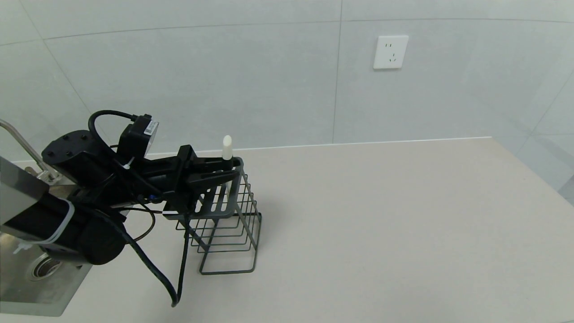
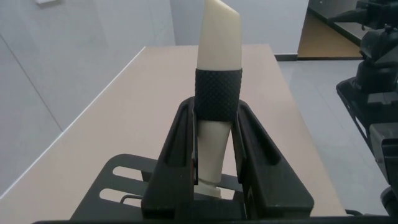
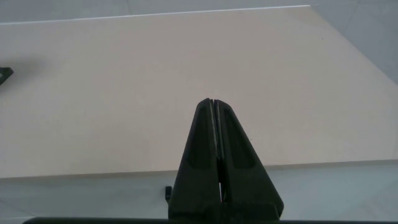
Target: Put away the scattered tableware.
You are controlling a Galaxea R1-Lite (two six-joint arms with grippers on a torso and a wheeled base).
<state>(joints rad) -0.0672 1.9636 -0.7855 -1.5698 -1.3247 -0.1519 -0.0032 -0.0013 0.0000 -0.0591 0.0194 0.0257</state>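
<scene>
Left end effector (image 1: 226, 168) is closed firmly on a white-handled utensil (image 1: 227, 146), its fingers pinching the black textured band on the handle (image 2: 219, 31). The utensil stands nearly upright with its lower part reaching down into the far corner of the wire rack (image 1: 233, 233). What sits at its lower end is hidden.

Right end effector (image 3: 214, 106) is fully closed with nothing between its fingers, hanging over bare surface (image 3: 124, 93).

The main risk, as I judge it, is the rack. It looks light and stands loose on the surface (image 1: 381, 224), so any sideways drag from the held utensil or from the fingers against the rim could tip or slide it. Letting go too high could make the utensil fall askew and catch on the slotted plate (image 2: 121, 180). The arm's loose cable (image 1: 152, 269) hangs just beside the rack's foot and could snag the wire on a pull-back.

Room is tight on the robot's left, where the sink (image 1: 27, 278) opens close by, and the wall rises behind. Straight up and toward the robot's right the surface is wide open.
</scene>
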